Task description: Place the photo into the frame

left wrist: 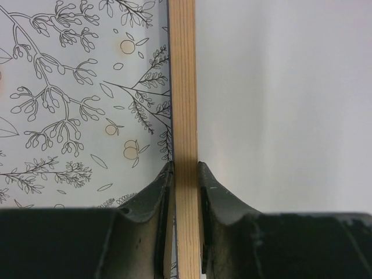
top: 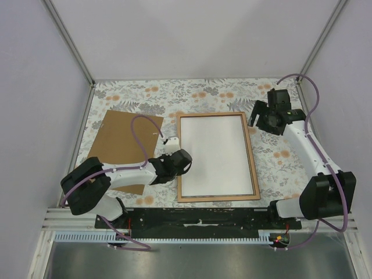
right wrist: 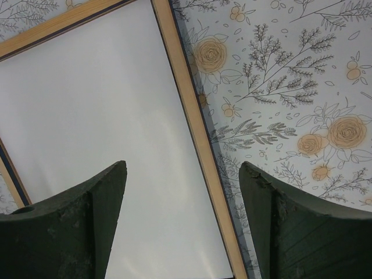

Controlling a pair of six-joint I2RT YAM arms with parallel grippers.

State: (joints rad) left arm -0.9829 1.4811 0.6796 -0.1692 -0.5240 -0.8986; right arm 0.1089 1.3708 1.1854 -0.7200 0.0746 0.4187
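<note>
The flowery surface [top: 273, 157] holds the frame [top: 254, 168], lying flat with its wood-coloured back up. The photo [top: 216, 154] lies inside it, white side up, and seems to fill it edge to edge. A brown board [top: 119, 139] lies well apart on the left. The left fingers [left wrist: 168, 174] are pinched on the frame's left rail. The right fingers [top: 264, 118] are wide open and hold nothing, up by the far right corner. I think the photo is in, so next 1 arm should let go softly without bumping the frame
</note>
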